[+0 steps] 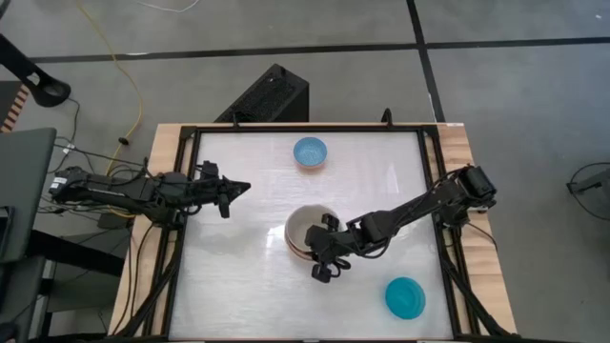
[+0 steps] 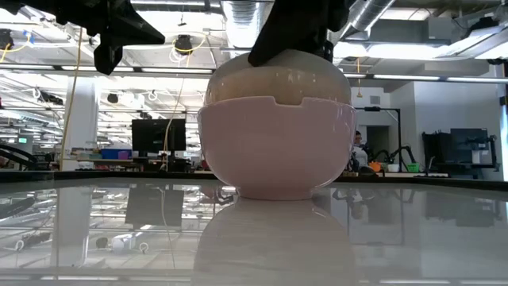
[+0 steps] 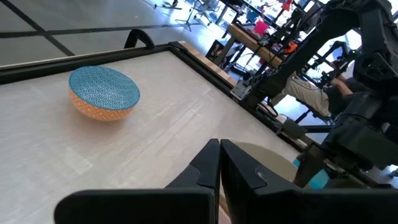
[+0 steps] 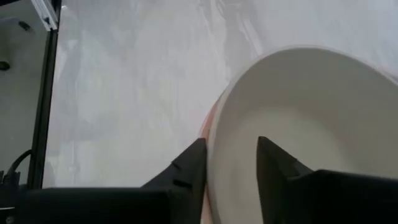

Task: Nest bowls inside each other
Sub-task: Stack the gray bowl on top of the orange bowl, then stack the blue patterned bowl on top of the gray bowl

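Note:
At the table's middle a cream-white bowl point(image 1: 305, 229) sits inside a translucent orange-pink bowl point(image 2: 274, 151), its top rising above the pink rim. My right gripper point(image 4: 230, 163) stands open astride the cream bowl's rim on the near right side point(image 1: 319, 246). A small light blue bowl point(image 1: 310, 151) rests on its base near the far edge. A small teal-blue bowl point(image 1: 405, 297) sits at the near right. My left gripper point(image 1: 238, 188) hovers shut over the table's left part, holding nothing. My right gripper has one finger point(image 4: 273, 168) inside the cream bowl and the other point(image 4: 193, 165) outside its rim point(image 4: 217, 143), coming slantwise down from the table's right. Whether the fingers touch the rim, I cannot tell. The bowl rests in the pink bowl.
A black frame point(image 1: 434, 181) edges the white tabletop. Bare surface lies between the stacked bowls and the light blue bowl point(image 3: 104, 93), and along the near left. The room beyond the table holds desks and equipment.

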